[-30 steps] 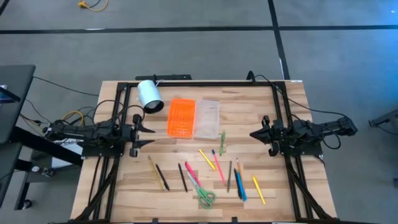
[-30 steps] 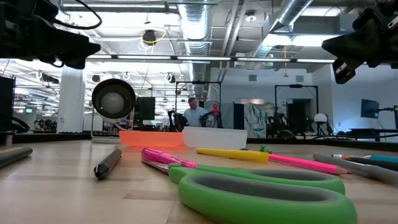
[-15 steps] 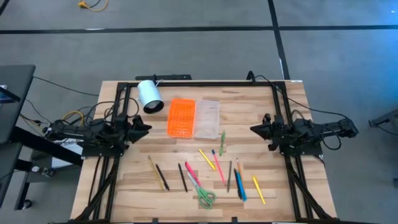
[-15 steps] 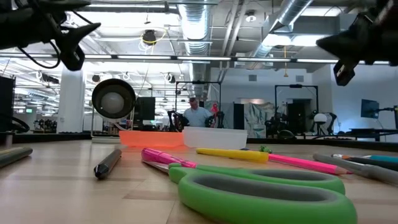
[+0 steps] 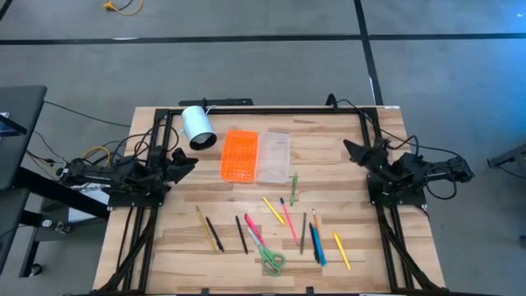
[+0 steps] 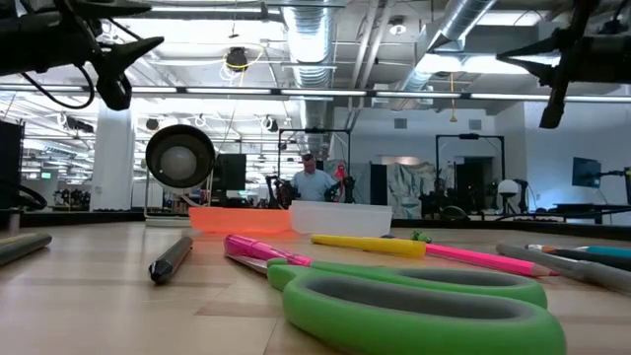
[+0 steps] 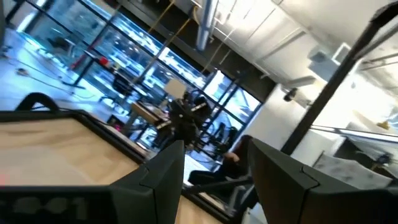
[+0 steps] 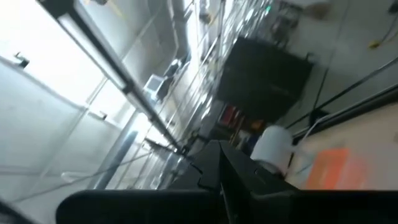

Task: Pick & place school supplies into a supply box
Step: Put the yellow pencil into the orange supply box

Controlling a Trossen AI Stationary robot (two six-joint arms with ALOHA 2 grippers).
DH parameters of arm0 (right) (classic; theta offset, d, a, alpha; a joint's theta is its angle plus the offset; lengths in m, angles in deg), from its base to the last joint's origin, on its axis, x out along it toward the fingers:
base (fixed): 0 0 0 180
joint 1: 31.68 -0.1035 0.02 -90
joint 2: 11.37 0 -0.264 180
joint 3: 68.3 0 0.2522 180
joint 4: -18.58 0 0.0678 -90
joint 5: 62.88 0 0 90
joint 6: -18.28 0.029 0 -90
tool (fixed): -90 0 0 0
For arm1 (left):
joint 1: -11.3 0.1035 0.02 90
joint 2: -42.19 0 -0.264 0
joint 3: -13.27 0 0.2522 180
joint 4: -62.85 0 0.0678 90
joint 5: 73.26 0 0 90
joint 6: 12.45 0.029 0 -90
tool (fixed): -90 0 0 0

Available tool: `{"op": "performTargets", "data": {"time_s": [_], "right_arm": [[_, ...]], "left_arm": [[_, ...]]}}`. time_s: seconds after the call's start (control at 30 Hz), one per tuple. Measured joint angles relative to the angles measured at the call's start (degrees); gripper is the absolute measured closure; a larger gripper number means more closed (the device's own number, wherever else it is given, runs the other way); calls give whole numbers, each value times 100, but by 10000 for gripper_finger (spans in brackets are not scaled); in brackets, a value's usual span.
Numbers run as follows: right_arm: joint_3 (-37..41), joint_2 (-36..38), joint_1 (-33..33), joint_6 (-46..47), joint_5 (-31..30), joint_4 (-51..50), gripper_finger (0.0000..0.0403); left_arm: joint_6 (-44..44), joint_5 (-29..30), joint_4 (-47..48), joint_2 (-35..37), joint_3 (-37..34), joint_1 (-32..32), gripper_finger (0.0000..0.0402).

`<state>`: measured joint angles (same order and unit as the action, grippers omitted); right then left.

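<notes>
With the left gripper [image 5: 191, 161] held open and empty, the right gripper [image 5: 348, 148] shut on nothing, pencils and pens [image 5: 288, 215] scattered well apart from the supply box [image 5: 256, 156], a thin pencil could be missed or rolled by a flat approach.

Table [image 5: 345, 148] is pale butcher-block wood with a smooth matt finish, the pencil case [image 5: 256, 156] looks like plastic, glossy orange lid plus clear tray, and the green scissors [image 6: 414, 306] have smooth satin plastic handles.
</notes>
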<state>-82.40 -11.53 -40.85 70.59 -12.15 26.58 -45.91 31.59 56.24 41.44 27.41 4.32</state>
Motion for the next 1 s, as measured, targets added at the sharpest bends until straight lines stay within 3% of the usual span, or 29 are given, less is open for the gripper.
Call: {"op": "performTargets", "data": {"time_s": [0.2,0.33,0.47,0.57,0.7,0.9,1.0], "right_arm": [[0,0,9,-893,-381,-73,403],[0,0,111,-1495,-437,-435,403],[0,0,181,-774,-312,-1018,403],[0,0,181,-685,334,-957,403],[0,0,181,-1822,1251,-67,403],[-257,0,119,-3519,1568,252,403],[-394,-115,7,-3480,1762,288,403]], "left_arm": [[-147,-2,43,0,0,0,233],[-716,59,45,-1,0,0,233],[-1280,100,-12,-153,0,-30,233],[-1418,310,-295,-418,2,-97,233],[-828,628,-838,-911,113,-131,233],[660,677,-1597,-1575,517,-127,233],[890,641,-1556,-1771,603,-127,233]]}}
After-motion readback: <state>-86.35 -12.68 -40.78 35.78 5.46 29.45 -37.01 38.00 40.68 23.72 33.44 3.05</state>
